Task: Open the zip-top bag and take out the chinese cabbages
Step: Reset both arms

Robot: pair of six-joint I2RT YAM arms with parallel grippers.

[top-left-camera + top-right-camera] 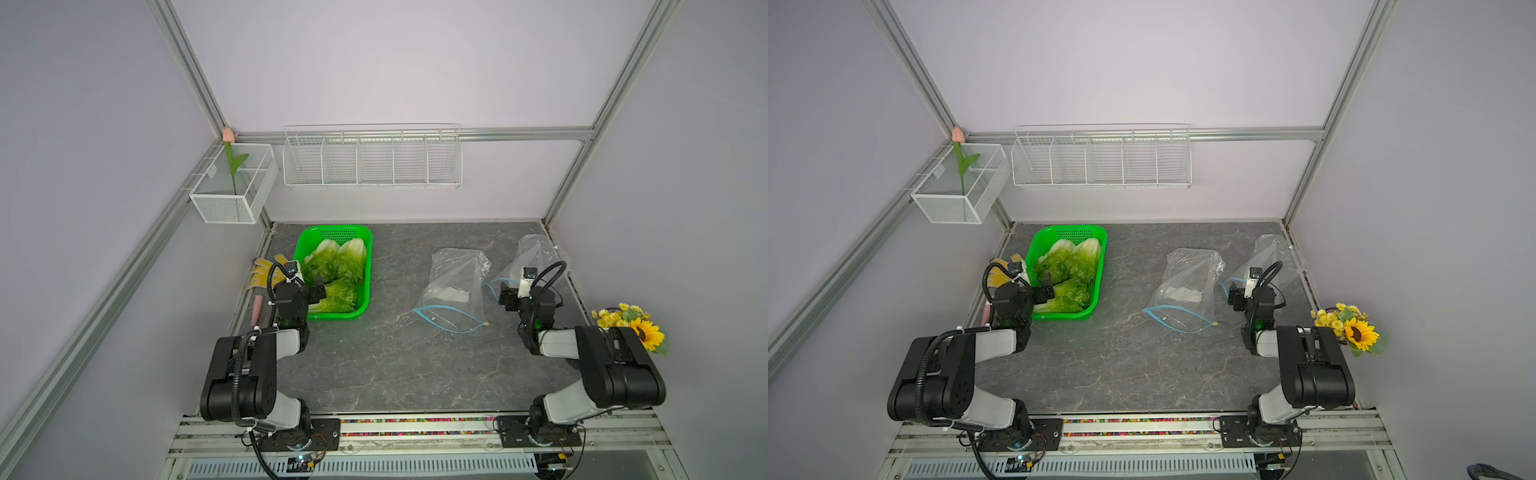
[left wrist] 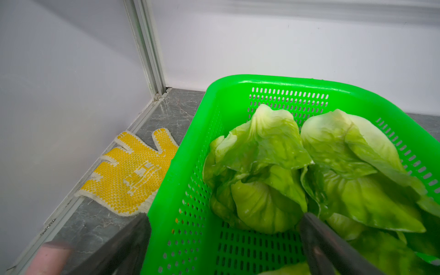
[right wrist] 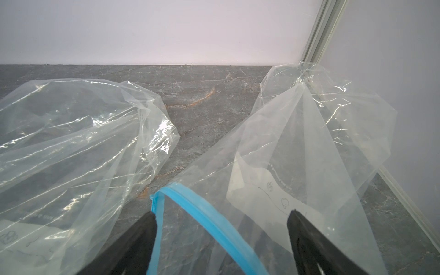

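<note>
Green cabbages [image 1: 337, 266] lie in the far-left basket [image 1: 332, 231], the nearest partly hidden by the left pincer [image 2: 226, 216], wide open, empty; the right pincer [image 3: 222, 213], open and empty, covers the right bag [image 1: 536, 249] at its mouth.

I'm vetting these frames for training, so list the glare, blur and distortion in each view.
In both top views, light is even and shadows faint, but the wide lens splays the frame posts. In the left wrist view, the chinese cabbages are sharp, while the left gripper blurs near the lens. In the right wrist view, glare streaks the zip-top bags.
</note>
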